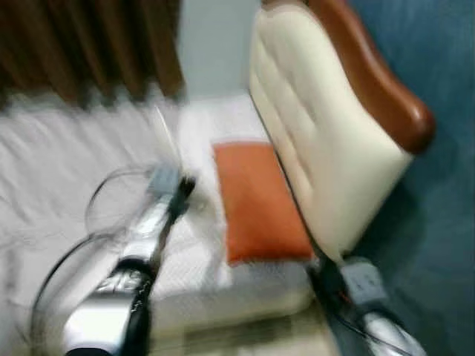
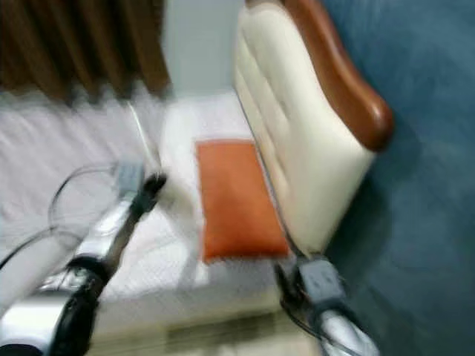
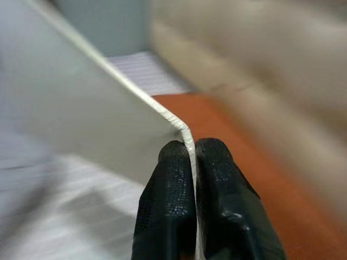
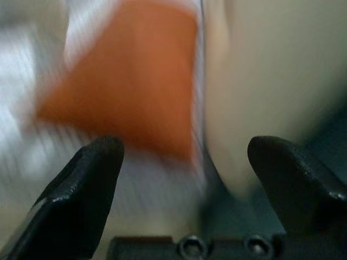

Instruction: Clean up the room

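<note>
White quilted bedding (image 1: pixel 67 170) covers a bed that is seen blurred in both eye views, with dark brown pleated curtains (image 1: pixel 89 44) hanging along its far edge and a pale grey-green wall strip (image 1: pixel 215 44) beside them. At the head edge of the bed, a cream padded headboard with a curved reddish-brown wooden top rail (image 1: pixel 319 126) is set against a dark blue wall (image 1: pixel 438 67). A flat rectangular orange pillow (image 1: pixel 260 200) is laid on the bedding just beside the headboard, near the head corner closest to the robot.

The left gripper (image 3: pixel 193 157) is held over the middle of the bed, and its two black fingers (image 3: pixel 168 206) are clenched on the corner of a thin white sheet of stiff paper or card (image 3: pixel 81 108), which is raised above the bedding and tilted upward towards the curtains. In the left eye view the sheet is seen edge-on as a pale sliver above the left arm (image 1: pixel 126 282). Black cables (image 1: pixel 104 193) are looped beside that arm over the bedding.

The right gripper (image 4: pixel 187 162) is held low near the near corner of the bed, at the foot of the headboard, with its fingers spread wide apart and nothing between them. The orange pillow and the cream headboard are seen beyond it.
</note>
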Available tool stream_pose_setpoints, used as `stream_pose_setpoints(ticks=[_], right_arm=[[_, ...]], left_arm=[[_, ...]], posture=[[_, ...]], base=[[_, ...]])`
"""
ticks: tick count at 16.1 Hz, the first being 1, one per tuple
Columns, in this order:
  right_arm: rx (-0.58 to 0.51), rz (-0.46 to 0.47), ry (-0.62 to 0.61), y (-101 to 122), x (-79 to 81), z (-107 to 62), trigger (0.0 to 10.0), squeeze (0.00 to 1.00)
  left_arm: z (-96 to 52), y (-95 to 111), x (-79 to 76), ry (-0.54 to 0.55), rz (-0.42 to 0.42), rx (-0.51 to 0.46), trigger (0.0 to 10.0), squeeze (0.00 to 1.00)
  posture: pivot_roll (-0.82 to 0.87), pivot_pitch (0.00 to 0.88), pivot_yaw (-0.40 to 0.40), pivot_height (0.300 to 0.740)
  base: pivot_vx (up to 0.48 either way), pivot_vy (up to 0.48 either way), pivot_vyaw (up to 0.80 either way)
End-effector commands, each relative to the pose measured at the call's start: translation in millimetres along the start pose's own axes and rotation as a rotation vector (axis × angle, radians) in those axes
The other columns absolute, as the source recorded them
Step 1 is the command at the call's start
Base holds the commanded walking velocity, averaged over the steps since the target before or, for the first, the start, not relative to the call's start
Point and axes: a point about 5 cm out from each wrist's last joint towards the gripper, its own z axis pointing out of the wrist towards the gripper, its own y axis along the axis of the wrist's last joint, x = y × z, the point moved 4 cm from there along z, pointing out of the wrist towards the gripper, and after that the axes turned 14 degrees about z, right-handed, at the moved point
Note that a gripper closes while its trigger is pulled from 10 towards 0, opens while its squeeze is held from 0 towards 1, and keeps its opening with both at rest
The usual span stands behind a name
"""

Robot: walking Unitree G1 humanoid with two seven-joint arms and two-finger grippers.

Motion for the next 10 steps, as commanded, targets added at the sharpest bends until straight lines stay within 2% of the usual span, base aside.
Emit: stream_pose_setpoints(ticks=[1, 2, 3, 4, 5, 6, 7, 8, 10], right_arm=[[-0.051, -0.003, 0.014, 22.4, 1.2, -8.7, 10.0, 0.00], [-0.033, -0.012, 0.016, 21.7, 0.2, -20.7, 10.0, 0.00], [0.046, -0.020, 0.029, 7.4, 5.8, -48.8, 10.0, 0.00], [0.068, -0.015, 0.036, 5.1, 8.9, -59.5, 10.0, 0.00], [0.102, 0.000, 0.043, -0.6, 16.0, -69.7, 10.0, 0.00], [0.118, 0.007, 0.049, -2.8, 20.2, -73.4, 10.0, 0.00], [0.138, 0.008, 0.065, -3.6, 27.3, -78.6, 10.0, 0.00], [0.137, 0.010, 0.058, -2.4, 26.4, -77.6, 10.0, 0.00], [0.143, 0.010, 0.043, 0.4, 22.2, -75.8, 10.0, 0.00]], left_arm=[[-2.2, -9.6, -2.7, -0.027, -0.043, 0.037, 10.0, 0.00], [-2.8, -13.9, -5.8, -0.037, -0.050, 0.055, 10.0, 0.00], [-10.6, -37.5, -14.6, -0.065, -0.015, 0.145, 10.0, 0.00], [-11.3, -40.1, -19.9, -0.096, 0.015, 0.155, 10.0, 0.00], [-16.0, -47.8, -16.6, -0.105, 0.117, 0.185, 10.0, 0.00], [-19.9, -53.5, -10.4, -0.092, 0.168, 0.209, 10.0, 0.00], [-34.1, -68.6, 18.5, -0.009, 0.258, 0.279, 10.0, 0.00], [-42.0, -70.6, 43.8, 0.086, 0.255, 0.304, 10.0, 0.00], [-54.4, -60.7, 92.5, 0.286, 0.193, 0.296, 10.0, 0.00]], posture=[[-0.32, 0.401, -0.071, 0.740], [-0.37, 0.454, -0.103, 0.740], [-0.40, 0.526, -0.128, 0.740], [-0.40, 0.536, -0.131, 0.740], [-0.40, 0.567, -0.134, 0.740], [-0.40, 0.571, -0.133, 0.740], [-0.39, 0.572, -0.120, 0.740], [-0.38, 0.563, -0.116, 0.740], [-0.37, 0.552, -0.116, 0.740]], base=[[0.000, 0.000, 0.00], [0.000, 0.000, 0.00], [0.000, 0.000, 0.00], [0.000, 0.000, 0.00], [0.000, 0.000, 0.00], [0.000, 0.000, 0.00], [0.000, 0.000, 0.00], [0.000, 0.000, 0.00], [0.000, 0.000, 0.00]])
